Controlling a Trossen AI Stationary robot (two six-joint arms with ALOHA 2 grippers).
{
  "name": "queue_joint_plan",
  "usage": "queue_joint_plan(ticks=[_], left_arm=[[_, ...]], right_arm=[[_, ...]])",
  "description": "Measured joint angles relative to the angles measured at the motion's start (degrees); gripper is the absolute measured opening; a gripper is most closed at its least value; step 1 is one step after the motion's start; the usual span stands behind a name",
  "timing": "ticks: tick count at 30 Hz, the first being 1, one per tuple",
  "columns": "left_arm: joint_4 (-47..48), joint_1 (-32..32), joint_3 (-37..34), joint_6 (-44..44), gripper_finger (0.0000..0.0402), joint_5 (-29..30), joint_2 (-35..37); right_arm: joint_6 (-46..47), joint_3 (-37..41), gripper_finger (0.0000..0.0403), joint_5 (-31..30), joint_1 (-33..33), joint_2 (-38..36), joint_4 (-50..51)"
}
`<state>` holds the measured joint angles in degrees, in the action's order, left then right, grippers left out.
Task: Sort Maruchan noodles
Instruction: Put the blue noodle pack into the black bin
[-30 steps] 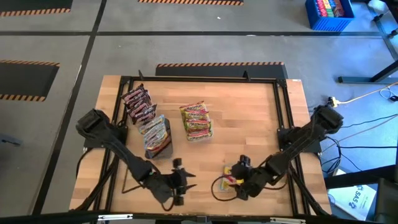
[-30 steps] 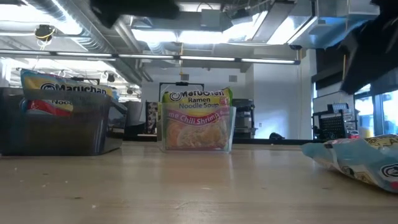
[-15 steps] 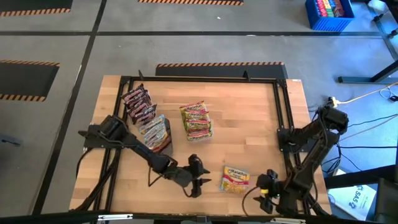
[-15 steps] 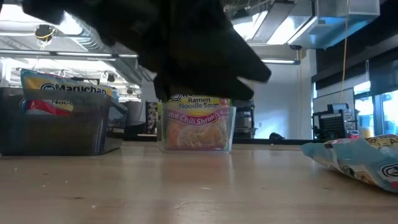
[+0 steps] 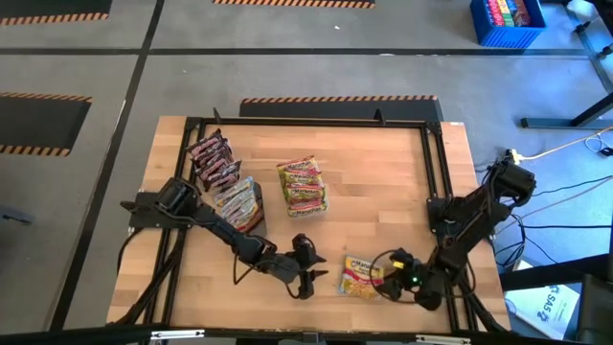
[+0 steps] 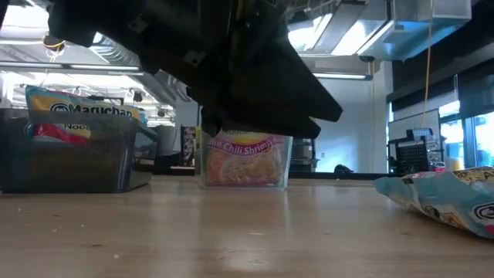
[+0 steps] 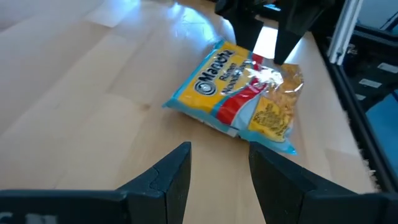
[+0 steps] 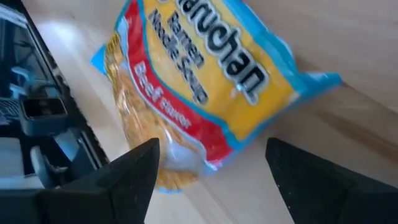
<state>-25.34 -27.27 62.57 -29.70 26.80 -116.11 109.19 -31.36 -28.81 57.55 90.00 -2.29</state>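
Fingers of both grippers stand spread, holding nothing. Left gripper hovers just beside the loose yellow crinkly plastic beef-flavour Maruchan packet, lying flat on the wooden table near its front edge. Right gripper sits at the packet's other side. Sorted packets stand farther back in plastic trays. Step judged: pickup approach. Next: one gripper closes on the packet's edge, lifts.

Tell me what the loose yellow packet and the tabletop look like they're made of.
The loose yellow packet: thin plastic film, glossy; glare, crinkles and a clear patch showing noodles. The tabletop: wood, likely butcher-block; pale planks with grain lines and a smooth satin finish. The left gripper and right gripper flank the packet, open.
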Motion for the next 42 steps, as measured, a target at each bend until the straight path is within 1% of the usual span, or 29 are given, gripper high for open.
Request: queue_joint_plan(ticks=[3,6,10,12,15,19,24,28,31,34,37,39,42], left_arm=[[0.94,0.00,0.00,0.05,0.0154,0.71,0.00],[0.73,0.19,0.04,0.05,0.0154,1.08,-0.71],[0.54,1.15,-0.02,-1.04,0.0154,-0.45,-3.23],[1.16,1.65,-0.07,-1.05,0.0154,-1.44,-4.29],[0.72,2.33,-0.02,-1.49,0.0154,-1.41,-5.38],[0.92,2.62,-0.02,-2.98,0.0154,-2.08,-5.55],[-0.15,2.45,0.00,-2.77,0.0154,-0.82,-5.55],[0.50,2.45,0.00,-2.76,0.0154,-1.65,-5.55],[0.83,1.56,-0.09,-1.50,0.0154,-2.36,-3.90],[0.49,-1.09,0.01,2.39,0.0154,-3.80,-0.95],[-0.07,-4.01,0.07,4.64,0.0154,-4.68,-0.03],[-0.39,-5.00,0.24,3.21,0.0154,-5.88,-0.02],[-1.09,-4.62,0.57,-2.52,0.0154,-7.93,-1.43]], right_arm=[[-0.54,0.10,0.0301,0.32,-1.85,0.07,-1.02],[-3.34,0.14,0.0301,-0.02,-3.83,0.23,-2.09],[-6.76,0.26,0.0301,-3.45,-6.48,0.88,-1.90],[-9.02,0.29,0.0301,-4.16,-7.52,1.66,-3.89],[-13.96,0.32,0.0301,-4.58,-9.55,3.60,-8.56],[-19.07,0.32,0.0301,-2.63,-11.89,6.32,-15.14],[-22.93,0.23,0.0301,-0.32,-13.18,8.80,-21.65],[-24.45,0.19,0.0301,0.83,-13.13,9.14,-22.59],[-24.52,0.17,0.0301,0.99,-13.06,9.15,-22.46],[-24.84,0.16,0.0301,1.14,-13.06,9.16,-22.33],[-25.49,0.19,0.0301,1.30,-13.07,9.18,-22.35],[-25.49,0.19,0.0301,1.43,-13.25,9.18,-22.35],[-25.25,0.19,0.0301,1.48,-13.52,9.22,-22.44]])
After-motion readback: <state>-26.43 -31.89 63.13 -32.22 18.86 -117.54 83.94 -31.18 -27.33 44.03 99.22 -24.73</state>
